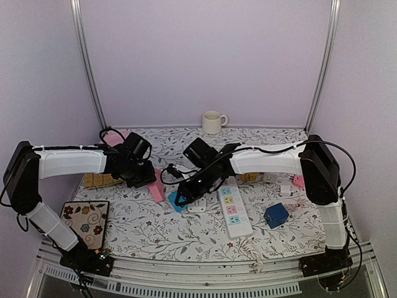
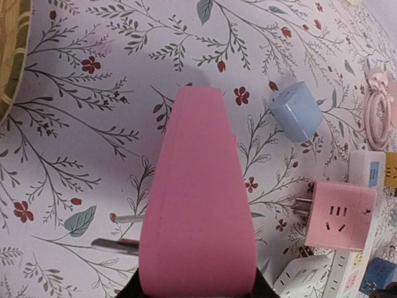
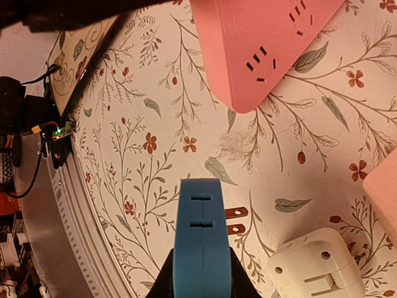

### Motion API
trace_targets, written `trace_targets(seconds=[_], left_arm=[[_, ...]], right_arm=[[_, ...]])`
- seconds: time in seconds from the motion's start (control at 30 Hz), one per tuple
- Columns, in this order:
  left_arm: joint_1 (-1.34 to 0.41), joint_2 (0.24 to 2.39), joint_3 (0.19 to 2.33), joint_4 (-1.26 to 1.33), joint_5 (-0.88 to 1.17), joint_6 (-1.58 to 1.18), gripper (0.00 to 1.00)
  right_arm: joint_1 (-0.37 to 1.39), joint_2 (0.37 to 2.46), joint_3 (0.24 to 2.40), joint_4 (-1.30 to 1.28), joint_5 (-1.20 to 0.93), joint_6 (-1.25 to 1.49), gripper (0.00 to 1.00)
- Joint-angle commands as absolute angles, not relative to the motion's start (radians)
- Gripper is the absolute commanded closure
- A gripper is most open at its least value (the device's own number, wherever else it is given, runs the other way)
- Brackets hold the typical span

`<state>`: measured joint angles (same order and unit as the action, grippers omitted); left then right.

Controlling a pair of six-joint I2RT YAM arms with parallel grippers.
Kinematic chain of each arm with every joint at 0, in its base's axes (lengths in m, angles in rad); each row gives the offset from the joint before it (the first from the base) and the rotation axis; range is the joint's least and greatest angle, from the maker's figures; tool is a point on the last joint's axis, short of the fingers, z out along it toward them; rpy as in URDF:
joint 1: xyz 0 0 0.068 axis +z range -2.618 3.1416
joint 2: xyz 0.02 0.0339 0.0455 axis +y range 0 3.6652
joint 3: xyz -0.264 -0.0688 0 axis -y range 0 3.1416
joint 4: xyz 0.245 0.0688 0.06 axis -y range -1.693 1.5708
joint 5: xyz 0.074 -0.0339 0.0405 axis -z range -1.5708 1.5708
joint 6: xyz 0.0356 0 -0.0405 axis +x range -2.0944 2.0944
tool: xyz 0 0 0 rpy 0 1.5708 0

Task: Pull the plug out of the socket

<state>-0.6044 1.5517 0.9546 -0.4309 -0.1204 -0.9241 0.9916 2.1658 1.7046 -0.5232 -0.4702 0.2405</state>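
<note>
Holding entry: left gripper point(image 1: 144, 176), jaws part closed, clamped on the pink socket point(image 2: 198, 205). Right gripper point(image 1: 185, 191), jaws part closed, pinching the blue plug point(image 3: 200, 239). Plug lies just right of the socket, apart from it, prongs point(image 3: 236, 220) bare. White strip point(image 1: 232, 211) farther right of the socket.

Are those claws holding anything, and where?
Left gripper: pink plastic socket, by one end. Right gripper: blue plastic plug adapter, by one end.
</note>
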Motion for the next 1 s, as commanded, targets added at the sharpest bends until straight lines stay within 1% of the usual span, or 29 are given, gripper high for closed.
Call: trace_targets(seconds=[0.0,0.1,0.27,0.3,0.33,0.5,0.63,0.97], left_arm=[[-0.58,1.575,0.962,-0.458,-0.11,-0.907,0.76],[-0.577,1.573,0.971,-0.468,-0.112,-0.903,0.64],[-0.574,1.564,0.998,-0.489,-0.129,-0.896,0.47],[-0.574,1.562,1.005,-0.495,-0.133,-0.895,0.44],[-0.574,1.562,1.011,-0.503,-0.137,-0.894,0.39],[-0.574,1.553,1.036,-0.525,-0.162,-0.891,0.27],[-0.572,1.542,1.048,-0.546,-0.187,-0.895,0.22],[-0.568,1.489,1.038,-0.587,-0.243,-0.922,0.19]], right_arm=[[1.015,2.225,1.75,-0.589,-0.429,0.193,0.9],[1.021,2.243,1.756,-0.604,-0.42,0.182,0.87],[1.025,2.253,1.763,-0.614,-0.413,0.172,0.82],[1.025,2.252,1.765,-0.617,-0.412,0.171,0.77],[1.025,2.253,1.766,-0.618,-0.41,0.169,0.75],[1.026,2.254,1.773,-0.625,-0.403,0.161,0.61],[1.026,2.254,1.775,-0.628,-0.4,0.157,0.55],[1.026,2.242,1.779,-0.631,-0.387,0.158,0.44]])
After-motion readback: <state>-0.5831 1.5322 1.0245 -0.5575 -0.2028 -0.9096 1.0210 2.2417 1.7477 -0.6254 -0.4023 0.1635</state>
